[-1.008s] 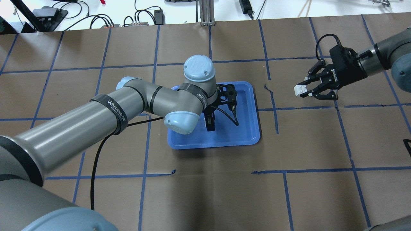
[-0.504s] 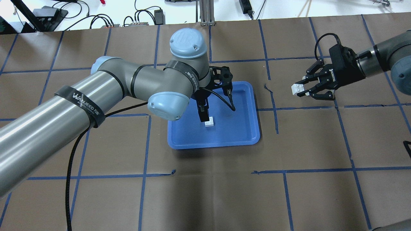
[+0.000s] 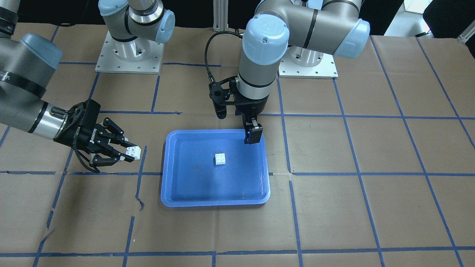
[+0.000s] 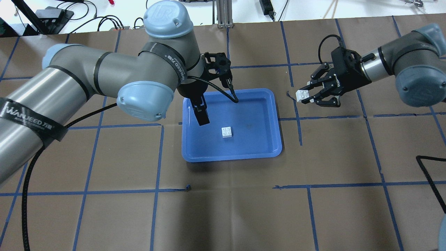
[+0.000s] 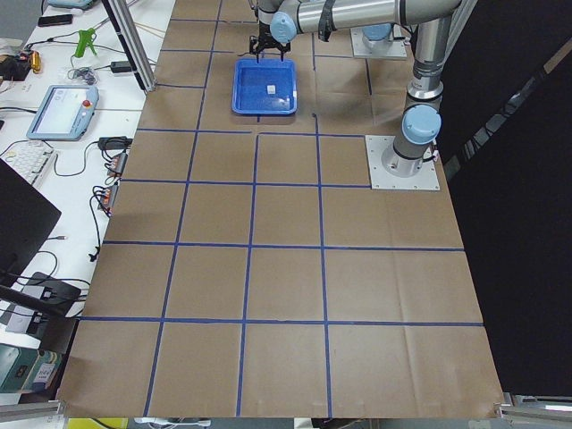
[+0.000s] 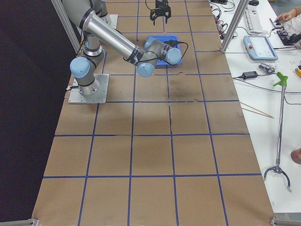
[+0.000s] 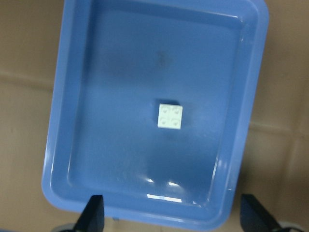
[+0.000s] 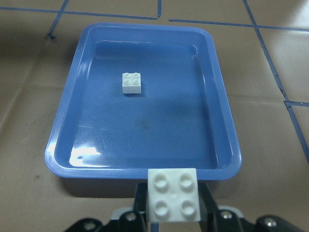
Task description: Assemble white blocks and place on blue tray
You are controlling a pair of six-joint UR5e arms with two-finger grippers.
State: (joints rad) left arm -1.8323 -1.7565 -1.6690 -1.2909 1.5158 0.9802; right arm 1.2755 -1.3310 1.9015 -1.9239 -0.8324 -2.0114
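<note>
One white block (image 4: 227, 132) lies studs up near the middle of the blue tray (image 4: 256, 139), also in the front view (image 3: 220, 158) and the left wrist view (image 7: 170, 116). My left gripper (image 4: 202, 118) hangs open and empty above the tray's left part, apart from the block; its fingertips (image 7: 94, 215) stand wide apart in its wrist view. My right gripper (image 4: 304, 96) is shut on the second white block (image 8: 174, 194), studs showing, held above the table just right of the tray (image 8: 159, 140).
The table is covered in brown paper with a blue tape grid (image 4: 296, 118). A black cable (image 4: 87, 115) trails from the left arm over the table. Both arm bases (image 3: 128, 52) stand on the robot's side of the table.
My left gripper has lifted and drawn back to the tray's left side, leaving a white block on the tray. My right gripper has moved left toward the tray with its block.
</note>
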